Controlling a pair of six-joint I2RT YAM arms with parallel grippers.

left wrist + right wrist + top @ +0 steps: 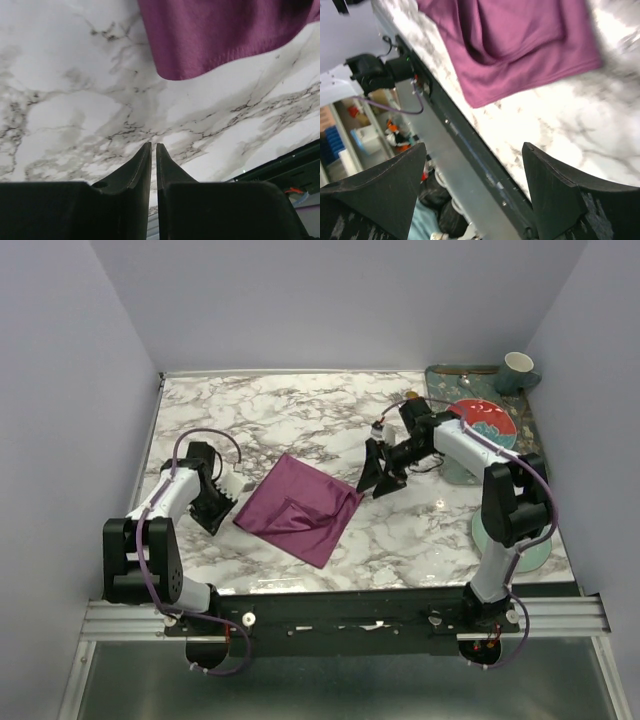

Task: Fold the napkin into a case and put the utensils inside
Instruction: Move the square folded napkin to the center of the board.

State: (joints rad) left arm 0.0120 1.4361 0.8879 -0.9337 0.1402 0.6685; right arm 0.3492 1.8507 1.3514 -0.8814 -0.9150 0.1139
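A white marble table [300, 410] with grey swirly lines is sitting inside a box of pale blue-grey walls [330, 300]. Soft light is shining on the tabletop. A silver metal rail [570, 616] is running along the near edge.

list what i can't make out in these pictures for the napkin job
- Utensils: top view, none can be picked out; the right arm covers part of the tray, and the rest is too small.
- Napkin: lower layers hidden under its folded top; both wrist views crop it at the frame edge.
- Table: right wrist view, blurred on the right side.
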